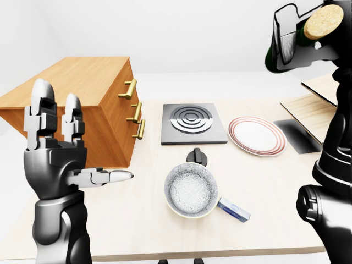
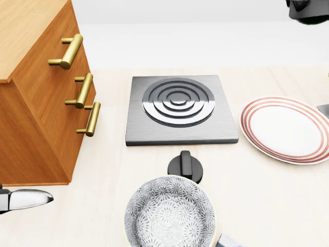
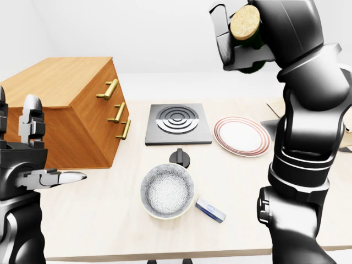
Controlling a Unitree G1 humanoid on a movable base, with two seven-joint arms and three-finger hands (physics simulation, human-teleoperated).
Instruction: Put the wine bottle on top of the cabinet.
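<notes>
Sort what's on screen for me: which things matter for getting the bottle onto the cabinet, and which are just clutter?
Job:
wine bottle, corked, held high in the right hand
wooden cabinet, its top the target
left hand, open, holding nothing

Clutter:
hob plate
black knob
striped plate
patterned pan

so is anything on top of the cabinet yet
No. The cabinet's wooden top is bare in both eye views, though its far left edge runs behind the open left hand. The wine bottle is held high in the right hand's fingers.
</notes>
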